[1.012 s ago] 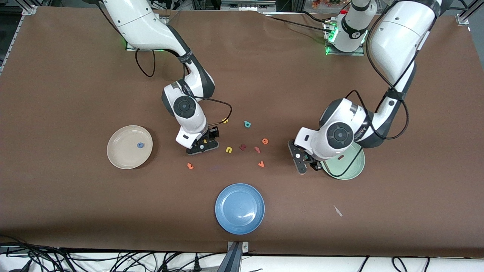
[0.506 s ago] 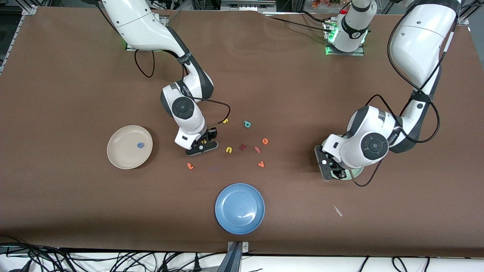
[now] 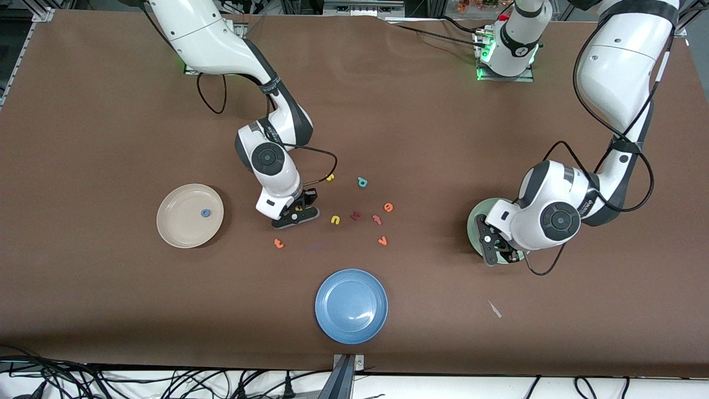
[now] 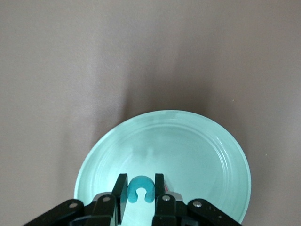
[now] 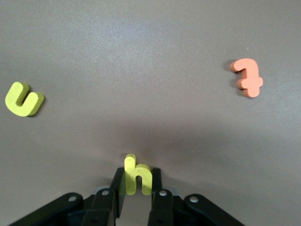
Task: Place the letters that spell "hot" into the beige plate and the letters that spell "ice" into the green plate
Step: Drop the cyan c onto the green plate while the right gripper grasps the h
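My right gripper (image 3: 299, 211) (image 5: 137, 177) is down at the table, shut on the yellow h (image 5: 137, 179), which stands upright between its fingers. The orange t (image 3: 278, 243) (image 5: 248, 77) lies nearer the front camera. The beige plate (image 3: 177, 221) holds the blue o (image 3: 205, 213). My left gripper (image 3: 501, 254) (image 4: 140, 181) hangs low over the green plate (image 3: 475, 219) (image 4: 188, 136), shut on the teal c (image 4: 140, 189). The arm covers most of that plate in the front view. The orange e (image 3: 389, 207) lies among the loose letters mid-table.
Loose on the table between the arms are a yellow u (image 3: 335, 220) (image 5: 23, 99), a dark red letter (image 3: 355, 216), a pinkish t (image 3: 377, 219), an orange v (image 3: 382, 240), a teal a (image 3: 363, 182) and a small yellow piece (image 3: 330, 177). A blue plate (image 3: 351, 306) sits near the front edge.
My right gripper has closed on the yellow h without shifting. My left arm has carried the teal c from beside the green plate's edge to over the plate.
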Tool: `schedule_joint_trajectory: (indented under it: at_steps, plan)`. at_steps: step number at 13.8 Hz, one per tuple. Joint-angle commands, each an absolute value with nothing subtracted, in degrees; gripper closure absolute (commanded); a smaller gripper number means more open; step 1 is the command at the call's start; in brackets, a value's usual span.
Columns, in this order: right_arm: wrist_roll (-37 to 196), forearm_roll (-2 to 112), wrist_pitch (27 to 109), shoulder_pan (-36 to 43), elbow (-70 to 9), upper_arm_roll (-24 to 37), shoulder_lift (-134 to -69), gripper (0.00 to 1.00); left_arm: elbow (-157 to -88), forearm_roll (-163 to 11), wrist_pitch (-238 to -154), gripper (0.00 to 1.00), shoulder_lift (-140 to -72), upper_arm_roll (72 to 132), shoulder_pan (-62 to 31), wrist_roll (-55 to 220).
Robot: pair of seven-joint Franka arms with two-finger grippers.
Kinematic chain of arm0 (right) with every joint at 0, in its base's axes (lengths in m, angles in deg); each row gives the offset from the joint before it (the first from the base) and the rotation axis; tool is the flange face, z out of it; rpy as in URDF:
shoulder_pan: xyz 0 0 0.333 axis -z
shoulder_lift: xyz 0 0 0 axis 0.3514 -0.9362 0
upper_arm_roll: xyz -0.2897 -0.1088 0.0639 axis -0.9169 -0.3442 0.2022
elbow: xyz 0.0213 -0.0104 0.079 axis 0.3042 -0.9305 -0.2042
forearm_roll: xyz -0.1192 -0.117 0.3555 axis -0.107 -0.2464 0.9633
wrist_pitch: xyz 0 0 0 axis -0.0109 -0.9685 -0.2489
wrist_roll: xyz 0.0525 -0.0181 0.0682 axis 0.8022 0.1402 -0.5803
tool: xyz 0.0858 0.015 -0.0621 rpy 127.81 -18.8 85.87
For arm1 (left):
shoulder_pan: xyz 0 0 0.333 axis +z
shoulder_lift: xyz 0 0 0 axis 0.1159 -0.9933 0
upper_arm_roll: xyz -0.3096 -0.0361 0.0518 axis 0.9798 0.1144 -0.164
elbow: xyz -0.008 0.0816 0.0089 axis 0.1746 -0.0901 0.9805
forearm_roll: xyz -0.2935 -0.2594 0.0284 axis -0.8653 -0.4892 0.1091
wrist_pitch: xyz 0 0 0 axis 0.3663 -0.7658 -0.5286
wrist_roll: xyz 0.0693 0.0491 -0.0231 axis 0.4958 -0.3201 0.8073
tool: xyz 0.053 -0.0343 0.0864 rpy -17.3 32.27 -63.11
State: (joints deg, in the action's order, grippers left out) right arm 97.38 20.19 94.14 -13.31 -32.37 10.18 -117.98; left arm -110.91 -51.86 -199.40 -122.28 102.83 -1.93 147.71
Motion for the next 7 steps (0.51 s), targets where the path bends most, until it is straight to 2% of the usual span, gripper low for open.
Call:
schedule_joint_trajectory:
  at_steps: [1,2,4,7]
  plan:
    - [96.79,20.11,92.98,-13.09,-29.66,10.28,-119.38,0.83,-111.59,-51.17,-200.23,1.0,-122.75,102.77,-1.65,148.94]
    - [96.79,20.11,92.28,-13.09,-29.4,10.28,-119.38,0.84,-111.77,-51.17,-200.23,0.78,-122.84,102.77,-1.65,148.85]
    - [96.79,20.11,90.88,-13.09,-28.61,10.02,-119.2,0.85,-111.77,-51.25,-199.79,0.0,-122.66,102.86,-1.3,149.2]
    - [96.35,19.85,86.84,-11.69,-26.94,10.01,-118.76,0.85,-111.51,-52.13,-198.92,0.0,-121.53,102.95,-1.03,148.94]
